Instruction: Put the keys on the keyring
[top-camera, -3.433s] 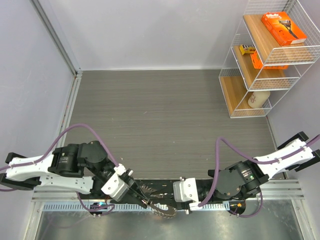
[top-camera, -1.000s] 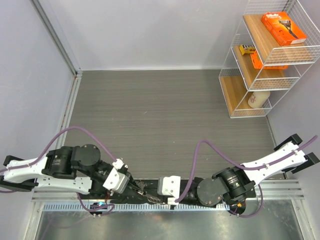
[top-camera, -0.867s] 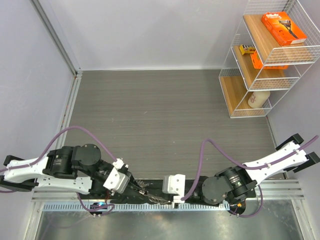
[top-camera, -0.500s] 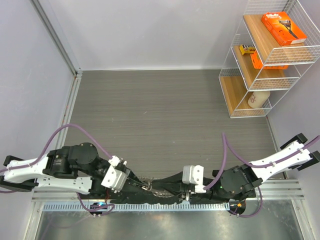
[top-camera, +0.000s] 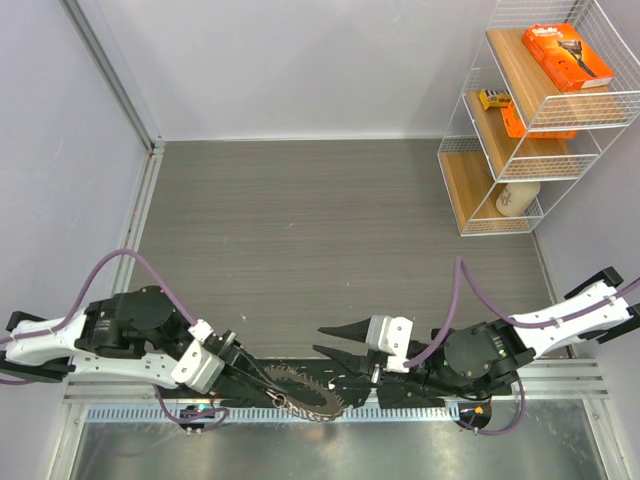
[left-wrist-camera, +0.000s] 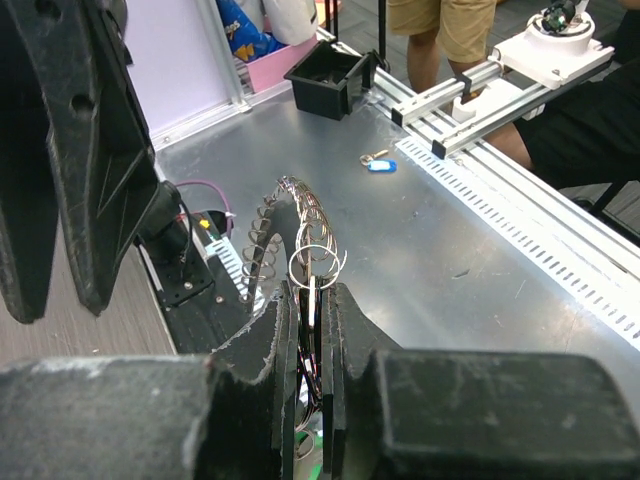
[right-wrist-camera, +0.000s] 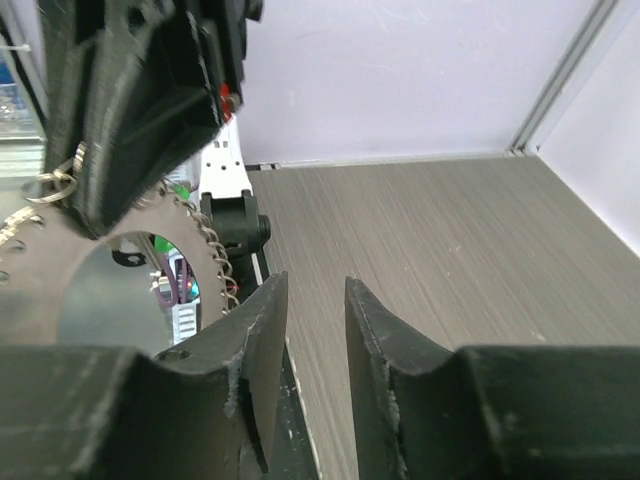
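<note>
So the keyring (top-camera: 297, 392) sat right at the near edge of the table (top-camera: 330, 230), about midway between the two arms and over the dark rail (top-camera: 400, 392) that ran along there. It was a flat ring with loads of little silver wire loops fanned around it like saw teeth.

The left jaws, on the end of the left arm (top-camera: 120, 340), were pinched shut on the keyring's left side. The left wrist view showed it best. Both fingers (left-wrist-camera: 275, 330) were squeezed together with the ring's wire loops (left-wrist-camera: 315, 255) poking out from between them.

The right jaws, on the right arm (top-camera: 490, 350), were just to the right of the keyring and a bit farther in, pointing left toward it. They were open with nothing in them. In the right wrist view there was a clear gap between the fingers (right-wrist-camera: 250, 350), and only table showed through it. I couldn't tell for sure if a fingertip was brushing the keyring or not.

Past the near edge was a bare metal surface (left-wrist-camera: 450, 230) with a small blue tag (left-wrist-camera: 381, 165) lying on it and a black bin (left-wrist-camera: 333, 78) farther along. Way off at the far right stood a wire shelf (top-camera: 470, 150) with an orange box (top-camera: 567, 55) up top and a bottle (top-camera: 515, 197) lower down.
</note>
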